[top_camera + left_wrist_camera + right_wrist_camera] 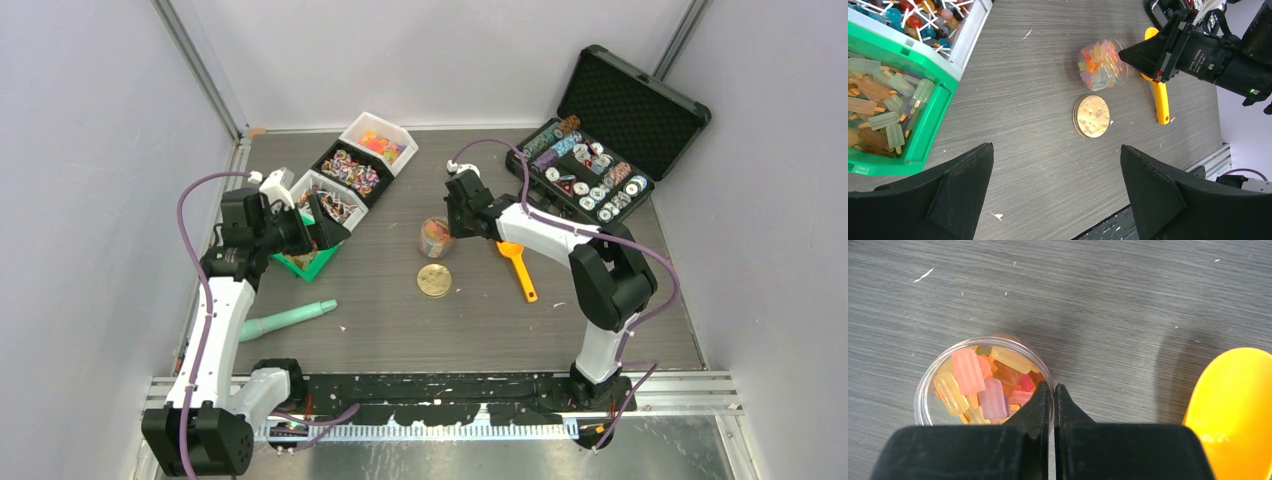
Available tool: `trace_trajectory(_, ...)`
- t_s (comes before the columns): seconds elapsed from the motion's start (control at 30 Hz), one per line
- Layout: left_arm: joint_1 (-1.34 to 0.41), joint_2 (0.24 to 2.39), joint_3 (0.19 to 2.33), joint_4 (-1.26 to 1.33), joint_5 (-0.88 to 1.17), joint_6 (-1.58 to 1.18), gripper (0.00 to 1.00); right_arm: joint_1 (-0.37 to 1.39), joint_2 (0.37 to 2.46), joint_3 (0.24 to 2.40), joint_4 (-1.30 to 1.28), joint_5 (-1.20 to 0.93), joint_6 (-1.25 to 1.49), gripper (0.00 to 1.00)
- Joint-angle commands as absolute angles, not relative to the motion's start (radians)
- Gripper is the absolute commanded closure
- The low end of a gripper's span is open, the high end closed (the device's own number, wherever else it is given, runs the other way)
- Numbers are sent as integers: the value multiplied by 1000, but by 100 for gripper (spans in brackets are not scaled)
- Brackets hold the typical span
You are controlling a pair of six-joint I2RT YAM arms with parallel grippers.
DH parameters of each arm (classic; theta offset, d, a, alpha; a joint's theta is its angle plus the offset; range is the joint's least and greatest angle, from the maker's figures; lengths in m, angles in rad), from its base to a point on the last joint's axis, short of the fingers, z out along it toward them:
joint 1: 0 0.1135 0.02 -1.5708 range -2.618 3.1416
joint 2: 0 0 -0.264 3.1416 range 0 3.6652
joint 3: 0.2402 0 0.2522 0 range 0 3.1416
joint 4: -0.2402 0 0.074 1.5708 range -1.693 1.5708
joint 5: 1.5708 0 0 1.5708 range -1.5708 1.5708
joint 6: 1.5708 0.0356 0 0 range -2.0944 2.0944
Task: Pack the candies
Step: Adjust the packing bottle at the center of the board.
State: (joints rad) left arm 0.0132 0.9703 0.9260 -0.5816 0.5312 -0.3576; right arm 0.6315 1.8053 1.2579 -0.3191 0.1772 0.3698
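Observation:
A clear jar (433,238) of popsicle-shaped candies (973,385) stands mid-table. It also shows in the left wrist view (1100,65). My right gripper (1053,388) is shut on the jar's rim (1044,374), one finger inside and one outside. It also shows in the top view (450,230). Bins at the back left hold bright orange candies (381,144), striped candies (350,171) and lollipops (923,17). My left gripper (1055,147) is open and empty above the green bin (930,62). In the top view it (330,228) is over that bin.
A flat gold disc (434,280) lies just in front of the jar. An orange scoop (517,268) lies to the jar's right. An open black case of poker chips (595,165) is at the back right. A mint-green tool (285,320) lies at the front left.

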Motion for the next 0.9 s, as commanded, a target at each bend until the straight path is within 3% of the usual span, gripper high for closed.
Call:
trace_trajectory(0.0, 8, 953, 924, -566, 530, -349, 0, 615, 1807, 1251, -259, 103, 389, 100)
trace_trajectory(0.37, 8, 947, 923, -566, 528, -348, 0, 614, 1716, 1226, -210, 69, 390, 100)
trace_trajectory(0.67, 9, 947, 923, -570, 516, -346, 0, 610, 1834, 1152, -185, 159, 369, 99)
trace_trajectory(0.87, 9, 950, 925, -570, 512, -345, 0, 611, 1729, 1170, -237, 222, 355, 100)
